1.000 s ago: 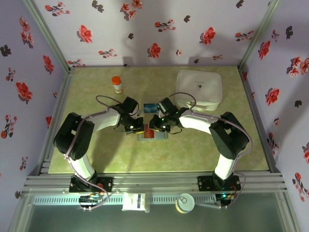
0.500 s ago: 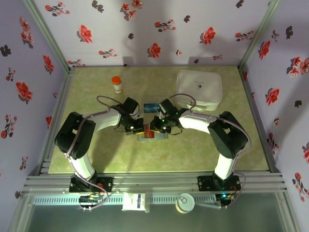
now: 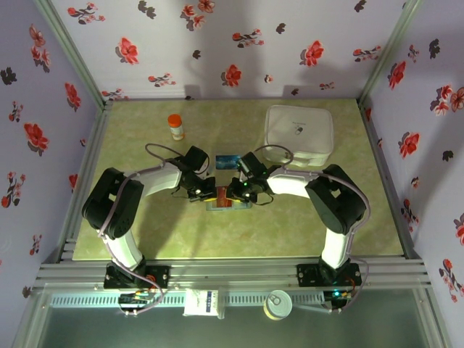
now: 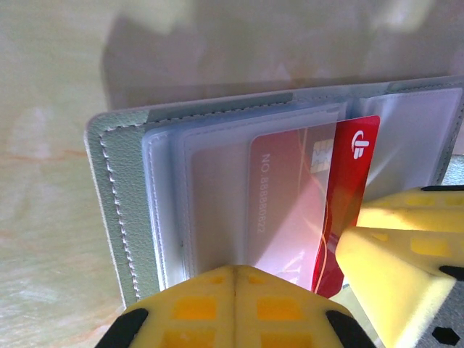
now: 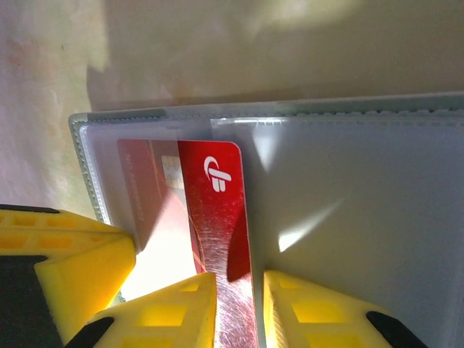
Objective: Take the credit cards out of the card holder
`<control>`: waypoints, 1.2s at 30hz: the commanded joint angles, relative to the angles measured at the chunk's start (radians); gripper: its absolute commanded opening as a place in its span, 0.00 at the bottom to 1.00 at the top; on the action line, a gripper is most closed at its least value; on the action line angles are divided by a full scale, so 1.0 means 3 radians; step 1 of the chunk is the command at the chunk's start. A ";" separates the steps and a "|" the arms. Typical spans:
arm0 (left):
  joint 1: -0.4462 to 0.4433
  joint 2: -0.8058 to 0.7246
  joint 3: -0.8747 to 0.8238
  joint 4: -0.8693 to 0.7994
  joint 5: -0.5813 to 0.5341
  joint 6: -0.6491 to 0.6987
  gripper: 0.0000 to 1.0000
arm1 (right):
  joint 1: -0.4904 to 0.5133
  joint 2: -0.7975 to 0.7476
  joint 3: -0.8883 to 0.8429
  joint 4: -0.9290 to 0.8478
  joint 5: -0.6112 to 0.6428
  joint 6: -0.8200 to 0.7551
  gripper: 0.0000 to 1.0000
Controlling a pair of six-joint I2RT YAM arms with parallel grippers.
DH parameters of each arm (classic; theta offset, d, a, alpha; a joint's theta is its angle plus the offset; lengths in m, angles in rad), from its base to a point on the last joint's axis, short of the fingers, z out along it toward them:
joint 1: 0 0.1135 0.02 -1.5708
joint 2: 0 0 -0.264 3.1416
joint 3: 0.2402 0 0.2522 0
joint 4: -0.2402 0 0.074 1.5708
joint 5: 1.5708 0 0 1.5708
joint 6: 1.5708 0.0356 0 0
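1. The left jaws are shut, pads together, with their tips on the near edge of the clear sleeve [image 4: 210,196] inside the card holder [image 4: 116,210]. The holder lies open and flat on the counter [image 3: 181,232] between the two arms. The jaws seem to pin it rather than grip it. If that press is light, or slides on the slick plastic, the holder will likely drag along with the card
2. The red card [image 5: 217,210] sits partly out of its pocket, logo end bare and the rest under plastic. Pulled at an angle, it could jam in the pocket mouth, flex, or stretch the sleeve
3. The right jaws stand narrow, astride the red card's bare end. They have only a thin strip to grip, so the card may slip free mid-pull
4. One of the right jaws sits just beside the left pair, so a sideways pull could knock them together
5. A blue card [image 3: 227,159] lies on the counter just beyond the holder, where a swinging arm could nudge it. The white box [image 3: 299,130] is well apart, and I judge it no hazard
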 commanded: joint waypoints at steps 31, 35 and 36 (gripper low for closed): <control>-0.0026 0.0093 0.0010 -0.0114 -0.0073 0.0014 0.00 | -0.0068 -0.0088 -0.0254 0.0683 -0.0338 0.0251 0.11; -0.0023 0.0075 0.0003 -0.0109 -0.0078 0.0012 0.00 | -0.0073 -0.0139 -0.0272 0.0635 -0.0282 0.0221 0.09; -0.0020 0.0072 0.0007 -0.0115 -0.0076 0.0012 0.00 | -0.0076 -0.0162 -0.0277 0.0601 -0.0253 0.0200 0.08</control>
